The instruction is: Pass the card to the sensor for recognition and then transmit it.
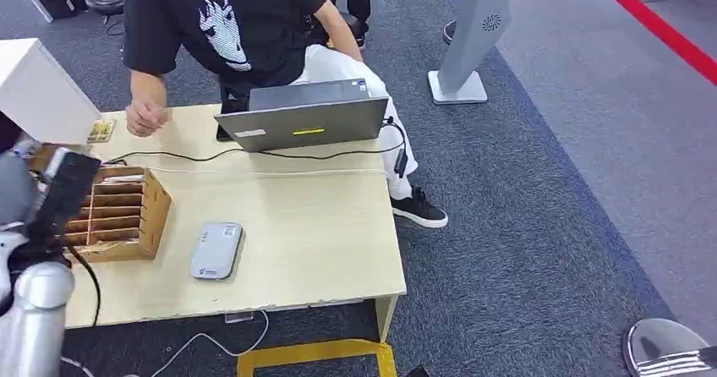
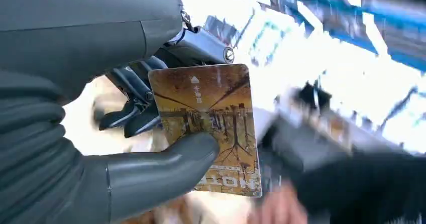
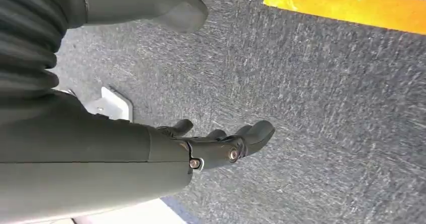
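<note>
A golden-brown card (image 2: 211, 128) with a tree picture is pinched between the thumb and fingers of my left hand (image 2: 150, 133). In the head view my left hand (image 1: 66, 193) hovers over the left end of a wooden slotted card rack (image 1: 127, 212). The sensor (image 1: 216, 250), a flat grey-white box, lies on the table (image 1: 313, 225) to the right of the rack, apart from the hand. My right hand (image 3: 221, 143) hangs over grey carpet, fingers loosely apart and holding nothing.
A person sits at the table's far side behind an open laptop (image 1: 309, 119), one hand (image 1: 145, 117) resting by another card (image 1: 101, 130). A black cable (image 1: 279, 154) crosses the table. A grey stand (image 1: 469, 43) rises on the carpet behind.
</note>
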{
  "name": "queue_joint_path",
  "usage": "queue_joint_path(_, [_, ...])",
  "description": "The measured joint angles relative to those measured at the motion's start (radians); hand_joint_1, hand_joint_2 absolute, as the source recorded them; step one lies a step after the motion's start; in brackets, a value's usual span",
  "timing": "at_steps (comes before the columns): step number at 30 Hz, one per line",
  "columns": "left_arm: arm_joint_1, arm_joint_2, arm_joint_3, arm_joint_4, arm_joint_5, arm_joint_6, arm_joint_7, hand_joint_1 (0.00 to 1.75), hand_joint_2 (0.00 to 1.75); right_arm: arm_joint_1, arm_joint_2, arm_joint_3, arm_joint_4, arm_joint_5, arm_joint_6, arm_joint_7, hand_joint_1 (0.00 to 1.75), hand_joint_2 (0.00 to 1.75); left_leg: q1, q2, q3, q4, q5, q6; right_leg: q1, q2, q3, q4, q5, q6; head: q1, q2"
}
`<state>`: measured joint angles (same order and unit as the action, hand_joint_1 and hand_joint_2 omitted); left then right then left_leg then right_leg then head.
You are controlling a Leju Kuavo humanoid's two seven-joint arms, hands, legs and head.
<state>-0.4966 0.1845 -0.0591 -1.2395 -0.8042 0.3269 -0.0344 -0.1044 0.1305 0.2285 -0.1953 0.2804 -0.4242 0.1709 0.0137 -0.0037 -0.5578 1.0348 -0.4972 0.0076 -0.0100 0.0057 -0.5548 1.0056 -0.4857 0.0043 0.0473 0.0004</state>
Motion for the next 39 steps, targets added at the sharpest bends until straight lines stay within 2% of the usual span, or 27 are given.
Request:
queue_joint_path(4, [-0.047, 0.034, 0.045, -0.025, -0.021, 0.017, 0.011, 1.75, 1.75, 0.0, 0.0, -0.008, 0.0, 0.003, -0.007, 0.006, 0.0, 1.75, 0.0, 0.0, 0.0, 0.0, 0.0, -0.001, 0.0, 0.0, 0.0, 0.0, 0.0, 0.0, 0.0, 0.0])
queue_joint_path(7, [-0.058, 0.045, 0.077, -0.024, -0.04, 0.053, 0.024, 1.75, 1.75, 0.001, 0.0, -0.012, 0.0, 0.003, -0.011, 0.01, 0.0, 1.75, 0.0, 0.0, 0.0, 0.0, 0.0, -0.001, 0.0, 0.0, 0.0, 0.0, 0.0, 0.0, 0.0, 0.0])
queue_joint_path(12, [-0.086, 0.066, 0.129, 0.04, -0.084, 0.102, 0.032, 1.75, 1.75, 0.001, 0.0, -0.027, 0.0, 0.002, -0.025, 0.003, 0.0, 1.75, 0.0, 0.0, 0.0, 0.0, 0.0, -0.001, 0.0, 0.0, 0.0, 0.0, 0.0, 0.0, 0.0, 0.0])
queue_joint_path(15, [-0.098, 0.069, 0.165, 0.088, -0.071, 0.131, 0.016, 1.75, 1.75, 0.001, 0.0, -0.041, 0.0, -0.004, -0.028, -0.008, 0.0, 1.75, 0.0, 0.0, 0.0, 0.0, 0.0, -0.001, 0.0, 0.0, 0.0, 0.0, 0.0, 0.0, 0.0, 0.0])
queue_joint_path(24, [-0.099, 0.069, 0.17, 0.099, -0.068, 0.137, 0.01, 1.75, 1.75, 0.001, 0.0, -0.043, 0.0, -0.003, -0.029, -0.008, 0.0, 1.75, 0.0, 0.0, 0.0, 0.0, 0.0, -0.001, 0.0, 0.0, -0.001, 0.0, 0.0, 0.0, 0.0, 0.0])
queue_joint_path(27, [-0.1, 0.066, 0.187, 0.132, -0.066, 0.163, -0.014, 1.75, 1.75, 0.001, 0.0, -0.053, 0.0, 0.003, -0.037, -0.008, 0.0, 1.75, 0.0, 0.0, 0.0, 0.0, 0.0, -0.001, 0.0, 0.0, 0.0, 0.0, 0.0, 0.0, 0.0, 0.0])
queue_joint_path(28, [-0.099, 0.052, 0.195, 0.139, -0.047, 0.189, -0.032, 0.0, 1.75, 0.001, 0.0, -0.059, 0.0, 0.009, -0.042, -0.006, 0.0, 1.75, 0.0, 0.001, 0.0, 0.0, 0.0, -0.001, 0.0, 0.001, -0.001, 0.0, 0.001, 0.0, 0.0, 0.0])
queue_joint_path(29, [-0.099, 0.042, 0.2, 0.139, -0.036, 0.209, -0.05, 0.0, 1.75, 0.001, 0.0, -0.061, 0.0, 0.016, -0.043, -0.005, 0.0, 1.75, 0.0, 0.0, 0.0, 0.0, 0.0, -0.001, 0.0, 0.0, -0.001, 0.0, 0.0, 0.0, 0.0, 0.0])
queue_joint_path(34, [-0.099, 0.026, 0.201, 0.136, -0.025, 0.204, -0.061, 0.0, 1.75, 0.001, 0.0, -0.066, 0.0, 0.022, -0.043, -0.002, 0.0, 1.75, 0.0, 0.0, 0.0, 0.0, 0.0, -0.001, 0.0, 0.0, -0.001, 0.0, 0.001, 0.0, 0.0, 0.0])
queue_joint_path(39, [-0.099, 0.008, 0.201, 0.11, -0.034, 0.148, -0.057, 0.0, 1.75, 0.001, 0.0, -0.069, 0.0, 0.024, -0.043, -0.002, 0.0, 1.75, 0.0, 0.0, 0.0, 0.0, 0.0, -0.001, 0.0, 0.0, -0.001, 0.0, 0.001, 0.0, 0.0, 0.0])
